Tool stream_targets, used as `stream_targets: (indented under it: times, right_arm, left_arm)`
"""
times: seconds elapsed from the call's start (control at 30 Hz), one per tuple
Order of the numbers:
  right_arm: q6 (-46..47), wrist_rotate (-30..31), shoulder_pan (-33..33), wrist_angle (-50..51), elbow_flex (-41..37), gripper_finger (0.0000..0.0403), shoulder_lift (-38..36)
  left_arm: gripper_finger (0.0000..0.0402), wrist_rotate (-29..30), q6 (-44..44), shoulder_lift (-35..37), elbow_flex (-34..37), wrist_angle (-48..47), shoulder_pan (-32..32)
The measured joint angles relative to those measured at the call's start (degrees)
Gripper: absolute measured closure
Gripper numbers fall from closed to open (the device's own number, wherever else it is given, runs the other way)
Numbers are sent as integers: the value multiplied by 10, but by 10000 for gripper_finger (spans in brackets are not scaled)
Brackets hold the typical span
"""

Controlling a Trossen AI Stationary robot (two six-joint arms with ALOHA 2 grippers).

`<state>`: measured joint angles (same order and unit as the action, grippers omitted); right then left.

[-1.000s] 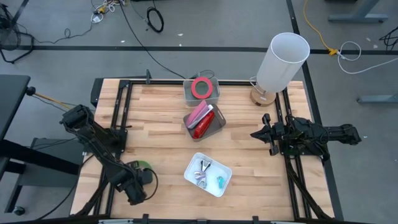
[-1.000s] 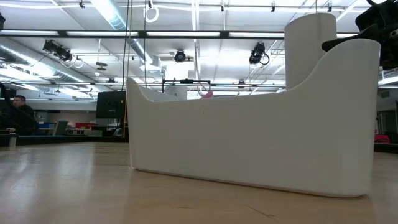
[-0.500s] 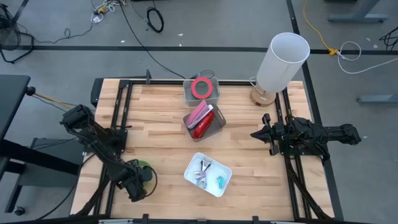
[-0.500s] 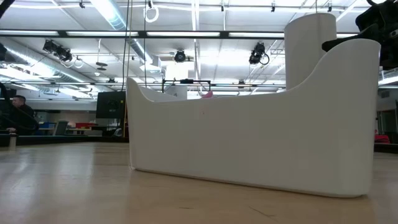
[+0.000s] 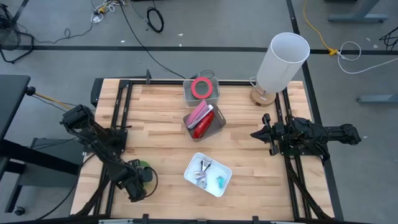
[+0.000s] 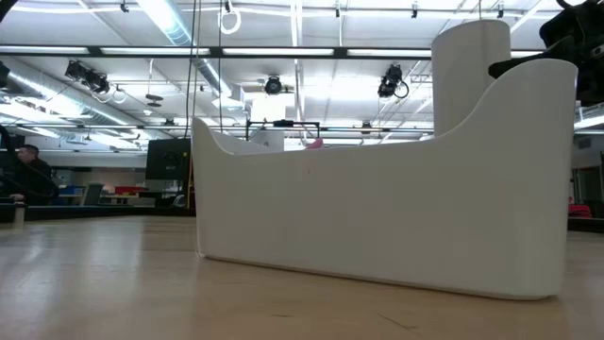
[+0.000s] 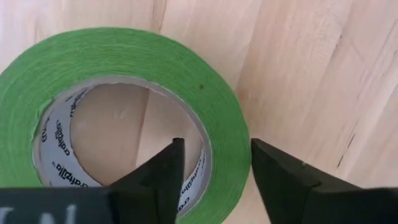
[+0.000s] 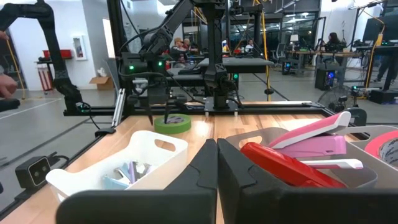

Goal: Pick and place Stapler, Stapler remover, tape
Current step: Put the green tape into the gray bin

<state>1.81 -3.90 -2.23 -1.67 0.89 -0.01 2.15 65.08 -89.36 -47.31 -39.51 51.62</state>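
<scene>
A green tape roll (image 5: 143, 167) lies flat on the wooden table near its near-left corner. My left gripper (image 7: 214, 168) points down onto it and is closing across the roll's wall. A red-pink tape roll (image 5: 200, 87) lies in a grey bin at the far middle. A red stapler (image 5: 202, 126) and a pink one (image 5: 199, 113) lie in a second grey bin (image 5: 219, 124). Metal staple removers (image 5: 202, 172) lie in a white tray (image 5: 217, 167). My right gripper (image 5: 255, 134) waits shut and level at the right edge. My left gripper has one finger (image 7: 163, 177) inside the roll's hollow centre and the other finger (image 7: 280, 180) outside it. The roll's wall (image 7: 227, 143) stands between the two. The fingers come from above, pointing down. The roll lies flat on the table.
A white cylindrical lamp (image 5: 281, 62) stands at the far right corner. In the low view, the white tray's wall (image 6: 377, 217) fills most of the picture. Dark rails run along the table's left and right sides. Bare wood lies between the green roll and the tray.
My left gripper has come down a little over the green tape roll. The roll lies where it was.
</scene>
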Motion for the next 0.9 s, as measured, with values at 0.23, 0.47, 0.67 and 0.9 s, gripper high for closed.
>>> stream_targets:
  times: [0.23,0.47,0.67,0.9]
  right_arm:
    - [0,0,0,0,0,401,0]
    - [0,0,0,0,0,401,0]
    - [0,0,0,0,0,401,0]
    - [0,0,0,0,0,401,0]
  left_arm:
    - [294,-3,2,0,0,3,0]
    - [310,-7,2,0,0,4,-1]
    - [312,-18,6,0,0,7,-1]
    - [315,-34,18,1,0,8,-1]
